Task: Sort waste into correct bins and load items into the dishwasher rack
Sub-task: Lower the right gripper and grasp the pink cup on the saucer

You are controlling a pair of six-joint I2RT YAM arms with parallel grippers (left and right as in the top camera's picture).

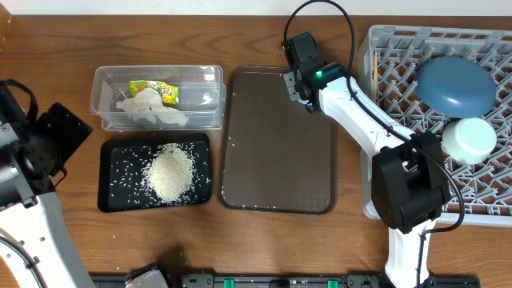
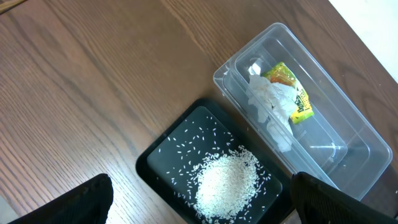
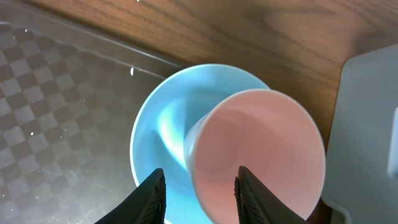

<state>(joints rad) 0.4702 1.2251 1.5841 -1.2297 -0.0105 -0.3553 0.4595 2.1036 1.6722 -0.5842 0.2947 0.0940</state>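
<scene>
Right gripper (image 3: 200, 186), jaws apart, straddles pink cup (image 3: 261, 155) wall, evidently for a rim pinch; cup nests in light blue bowl (image 3: 158, 127) at serving tray (image 3: 50, 124) corner. Left gripper (image 2: 205, 202): jaws apart.

You are looking down on a brown wooden table (image 1: 48, 56). Four things rest directly on it: a clear plastic tub (image 1: 208, 76) at upper left, a black tray (image 1: 112, 200) just below it, a brown serving tray (image 1: 272, 160) in the middle, and a grey dishwasher rack (image 1: 392, 56) at the right edge.
</scene>
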